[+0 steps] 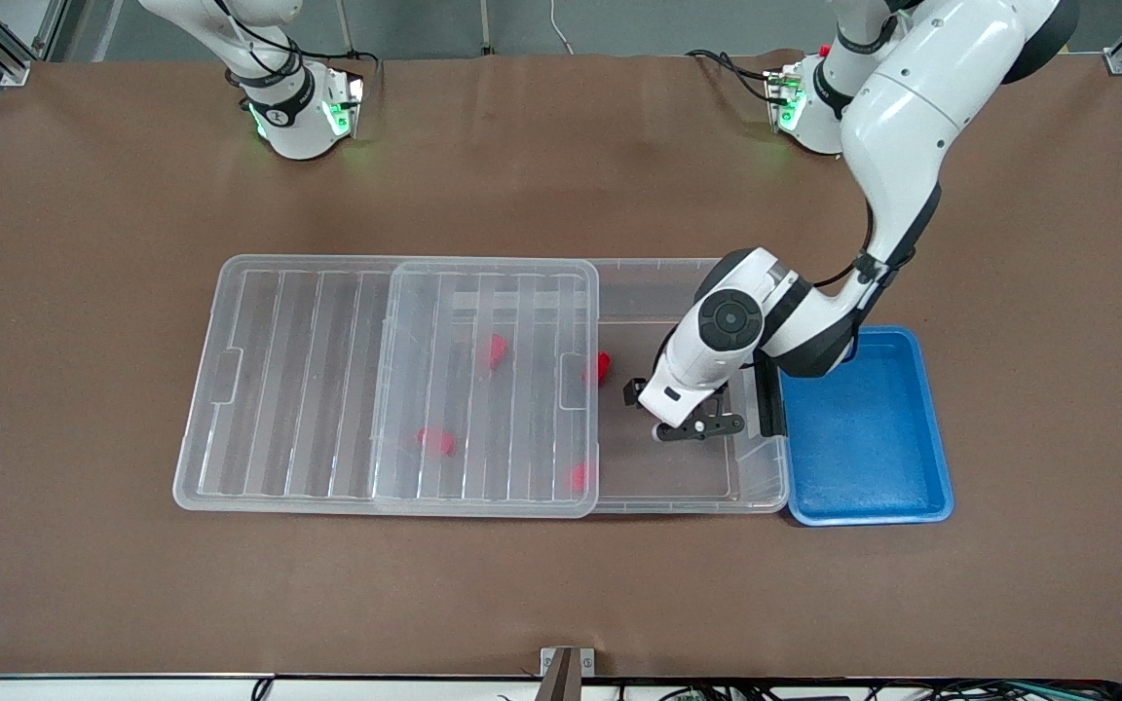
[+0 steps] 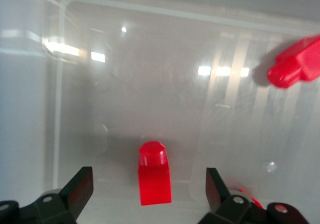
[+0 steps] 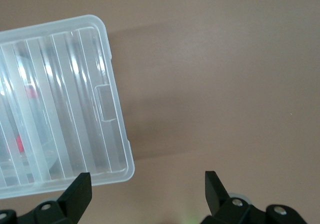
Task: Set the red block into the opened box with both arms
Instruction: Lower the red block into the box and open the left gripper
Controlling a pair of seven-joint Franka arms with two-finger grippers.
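Red block (image 2: pixel 154 175) lay on clear box (image 1: pixel 678 492) floor btwn wide-open left gripper (image 2: pixel 150 194) fingers, untouched, long axis running away from wrist cam, narrow stepped end farthest; front cam hid it under wrist; right gripper (image 3: pixel 147 196), wide open w/ nothing held, waited over lid (image 3: pixel 60 99) corner.

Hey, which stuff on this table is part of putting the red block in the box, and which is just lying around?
Part of the job:
- red block, lying in the box between the open fingers of the left gripper
- box, lid slid toward the right arm's end
- right gripper, open, waiting over the table

Just lying about:
- blue tray beside the box
- four other red blocks in the box
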